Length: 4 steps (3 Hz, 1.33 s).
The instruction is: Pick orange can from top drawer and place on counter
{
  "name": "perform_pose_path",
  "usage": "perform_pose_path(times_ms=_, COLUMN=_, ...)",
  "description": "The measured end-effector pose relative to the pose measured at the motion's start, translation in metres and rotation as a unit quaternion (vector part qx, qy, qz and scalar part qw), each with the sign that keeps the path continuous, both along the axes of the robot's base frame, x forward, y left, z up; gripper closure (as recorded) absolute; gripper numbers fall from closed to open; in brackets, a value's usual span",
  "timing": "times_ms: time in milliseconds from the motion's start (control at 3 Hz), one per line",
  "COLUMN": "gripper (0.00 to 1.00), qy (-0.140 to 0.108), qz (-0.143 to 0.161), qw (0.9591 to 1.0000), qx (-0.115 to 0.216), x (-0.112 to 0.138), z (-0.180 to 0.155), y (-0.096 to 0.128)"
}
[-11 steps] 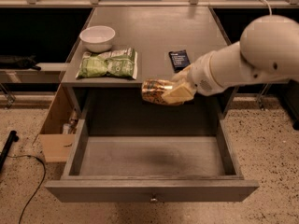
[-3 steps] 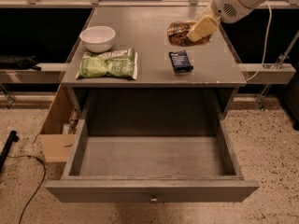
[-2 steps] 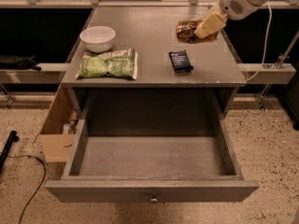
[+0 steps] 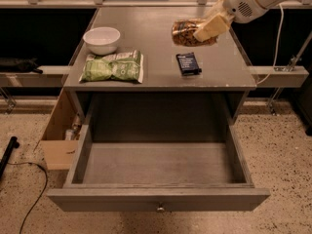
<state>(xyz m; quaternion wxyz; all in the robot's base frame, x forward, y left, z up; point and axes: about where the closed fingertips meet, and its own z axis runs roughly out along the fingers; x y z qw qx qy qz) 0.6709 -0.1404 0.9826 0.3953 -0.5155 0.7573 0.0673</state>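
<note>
Gripper [image 4: 207, 29] pinched the orange can [image 4: 187, 33], lying sideways just behind the blue packet [image 4: 188, 63], low over the counter [image 4: 146, 21]. The top drawer [image 4: 161, 162] stood open well in front of packet. Best approach, imo: lower till contact, keep clear of packet, release slowly vs. rolling.

You see the gripper [image 4: 208, 29] at two o'clock, clasping the orange can [image 4: 185, 33] sideways over the counter [image 4: 146, 23], just beyond the dark blue packet [image 4: 188, 63], while the top drawer [image 4: 156, 199] stands open at six o'clock.
</note>
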Motion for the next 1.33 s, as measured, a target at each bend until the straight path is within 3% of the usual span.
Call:
perform_pose_path(times_ms=333, gripper=1.00, qy=0.018, qz=0.034, qw=0.9983, qx=0.045, x=-0.007, z=-0.008, y=0.009)
perform_pose_path(times_ms=667, gripper=1.00, qy=0.030, qz=0.034, qw=0.9971, qx=0.061, x=-0.001, z=-0.017, y=0.003)
perform_pose_path(times_ms=1333, gripper=1.00, qy=0.046, qz=-0.007, qw=0.9986, qx=0.025, x=0.037, z=-0.030, y=-0.033)
